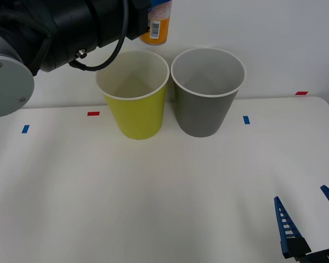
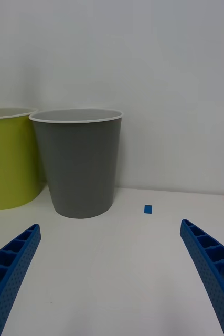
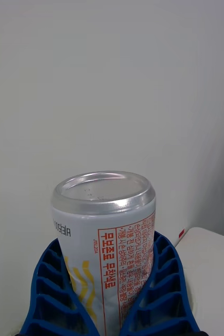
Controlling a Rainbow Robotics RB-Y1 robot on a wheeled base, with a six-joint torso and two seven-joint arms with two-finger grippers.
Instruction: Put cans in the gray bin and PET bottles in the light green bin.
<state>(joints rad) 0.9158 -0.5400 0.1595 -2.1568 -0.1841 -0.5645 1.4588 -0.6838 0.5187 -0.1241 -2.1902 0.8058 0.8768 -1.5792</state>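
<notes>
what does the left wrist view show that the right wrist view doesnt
Left wrist view alone: the slim orange-and-white drink can with its silver top, clamped between the left gripper's blue ribbed fingers. Right wrist view alone: the tall dark gray bin, the yellow-green bin beside it, and the right gripper open above the white table. Both share the pale wall behind.

A lab test bench: white table [image 1: 153, 192] with coloured tape marks [image 1: 93, 114], plain wall [image 2: 143, 52].
</notes>
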